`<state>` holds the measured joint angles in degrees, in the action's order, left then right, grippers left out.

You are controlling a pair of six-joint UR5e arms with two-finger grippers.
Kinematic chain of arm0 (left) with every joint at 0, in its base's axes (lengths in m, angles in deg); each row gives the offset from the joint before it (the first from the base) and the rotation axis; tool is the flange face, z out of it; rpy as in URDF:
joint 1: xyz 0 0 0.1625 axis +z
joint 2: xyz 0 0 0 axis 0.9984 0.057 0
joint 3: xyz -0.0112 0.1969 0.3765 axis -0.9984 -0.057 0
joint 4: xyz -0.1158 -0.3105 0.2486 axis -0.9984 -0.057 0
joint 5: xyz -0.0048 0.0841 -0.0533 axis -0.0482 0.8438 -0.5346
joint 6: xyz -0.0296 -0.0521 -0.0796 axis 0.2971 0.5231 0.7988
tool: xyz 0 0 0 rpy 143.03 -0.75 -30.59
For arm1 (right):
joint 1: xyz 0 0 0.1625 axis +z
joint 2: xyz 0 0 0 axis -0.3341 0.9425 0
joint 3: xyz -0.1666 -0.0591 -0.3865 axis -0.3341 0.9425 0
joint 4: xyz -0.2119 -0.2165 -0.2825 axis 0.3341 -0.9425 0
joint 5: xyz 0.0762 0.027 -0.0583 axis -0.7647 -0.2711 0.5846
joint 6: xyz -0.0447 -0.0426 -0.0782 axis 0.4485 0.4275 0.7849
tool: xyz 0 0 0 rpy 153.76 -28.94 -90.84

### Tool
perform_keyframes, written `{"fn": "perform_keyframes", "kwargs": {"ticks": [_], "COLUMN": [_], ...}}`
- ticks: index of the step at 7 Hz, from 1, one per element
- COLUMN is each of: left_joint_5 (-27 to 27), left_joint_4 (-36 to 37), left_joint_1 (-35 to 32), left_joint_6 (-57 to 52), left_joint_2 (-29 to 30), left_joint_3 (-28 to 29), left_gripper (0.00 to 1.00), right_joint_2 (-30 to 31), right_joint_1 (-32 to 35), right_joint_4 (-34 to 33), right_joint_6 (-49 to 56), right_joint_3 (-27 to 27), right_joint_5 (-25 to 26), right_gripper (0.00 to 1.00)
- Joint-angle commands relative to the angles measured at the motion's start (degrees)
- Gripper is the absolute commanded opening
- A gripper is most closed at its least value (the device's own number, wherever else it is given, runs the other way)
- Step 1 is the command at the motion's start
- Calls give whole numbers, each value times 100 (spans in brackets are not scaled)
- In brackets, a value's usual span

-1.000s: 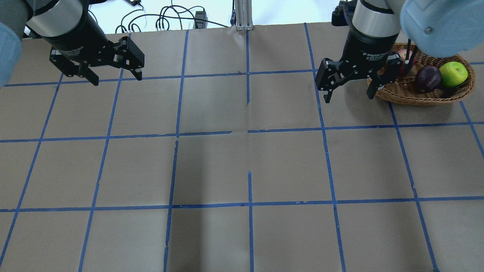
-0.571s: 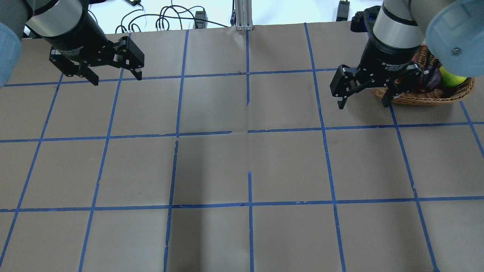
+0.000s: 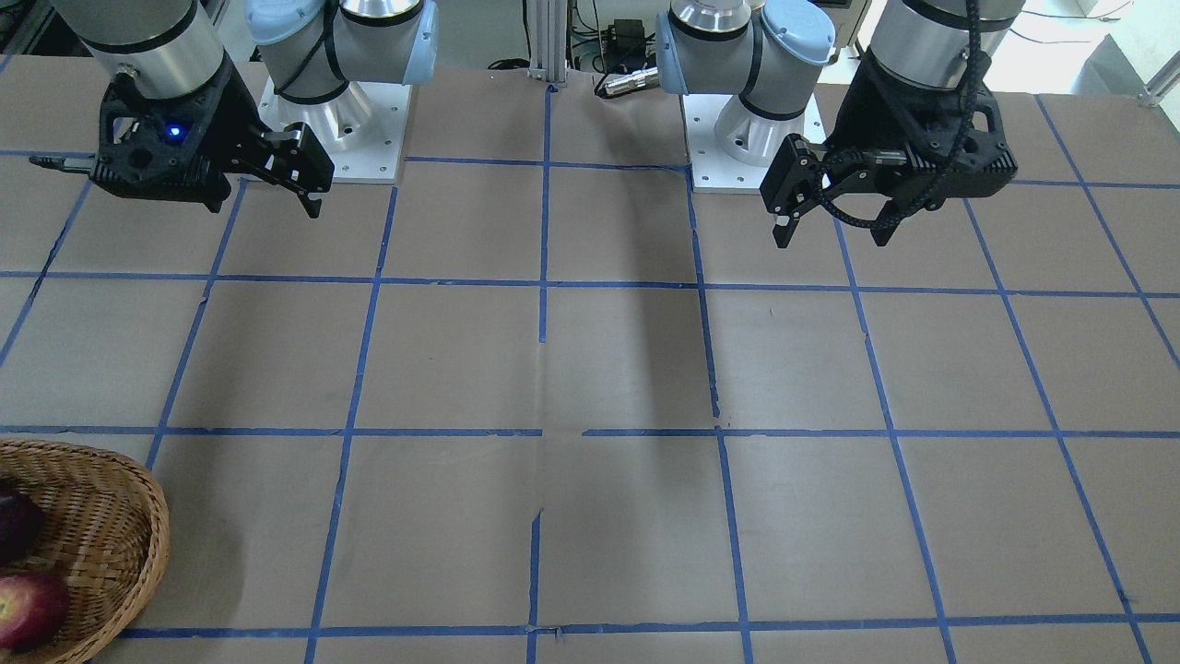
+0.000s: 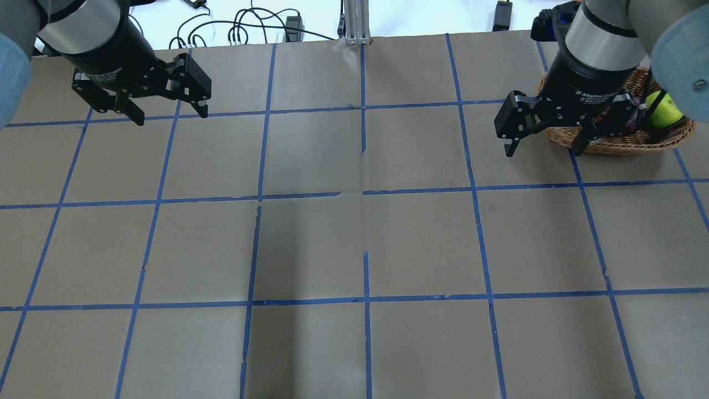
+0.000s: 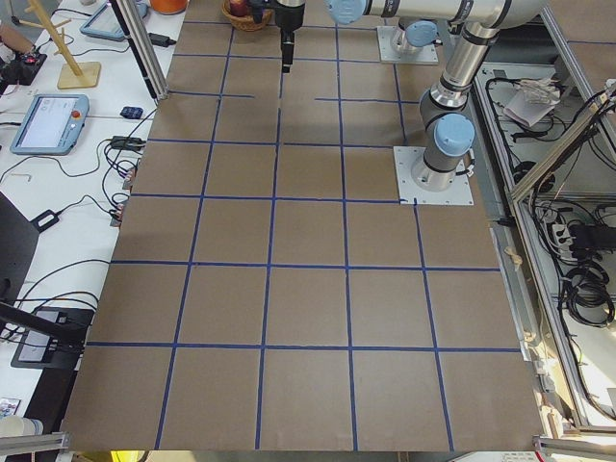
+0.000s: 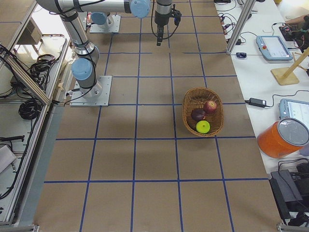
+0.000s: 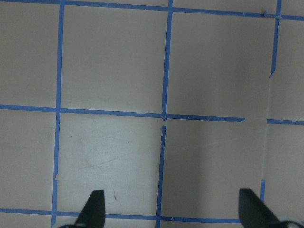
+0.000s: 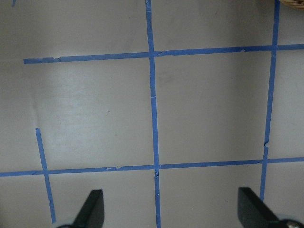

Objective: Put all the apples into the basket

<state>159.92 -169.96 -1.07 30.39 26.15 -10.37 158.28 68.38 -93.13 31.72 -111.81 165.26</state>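
We judge the sorting itself finished, so the step in hand is to park the arms without upsetting anything. On the left, our left gripper [image 4: 171, 114] hangs above the bare table [image 4: 365, 244], well apart from everything, and we think it needs no move. Further right, the right gripper [image 4: 544, 149] hangs high over bare table, well away from the basket [image 4: 620, 147], and here care is due. We would keep it high and clear, so that no finger catches the woven rim and tips the load. At the far right the basket holds all three apples, seen best from the right-side camera: the red apple [image 6: 210, 106], the maroon apple [image 6: 198, 114] and the green apple [image 6: 203, 126], lying close together.

As to the pincers, left first: its fingers are spread wide, with nothing between them, and they touch nothing. The right one likewise gapes wide and empty. Its wrist camera shows only taped table between the tips, with the basket's edge in the corner.
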Motion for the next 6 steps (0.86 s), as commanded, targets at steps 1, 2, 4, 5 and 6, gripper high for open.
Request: {"fn": "perform_keyframes", "kwargs": {"ticks": [1, 2, 4, 5, 6], "left_joint_5": [7, 7, 24, 24, 24], "left_joint_4": [-3, -3, -3, -3, -3], "left_joint_1": [0, 0, 0, 0, 0], "left_joint_6": [0, -9, -9, -9, -9], "left_joint_2": [0, 0, 0, 0, 0], "left_joint_3": [0, 0, 0, 0, 0], "left_gripper": [100, 100, 100, 100, 100], "right_joint_2": [48, 49, 40, 40, 40], "right_joint_1": [0, 0, 0, -9, 0], "right_joint_4": [16, 16, 34, 25, -1], "right_joint_6": [44, 45, 53, 62, 62], "right_joint_3": [17, 0, -53, -44, -27], "right_joint_5": [26, 8, 52, 70, 0], "right_gripper": [100, 100, 100, 100, 100]}}
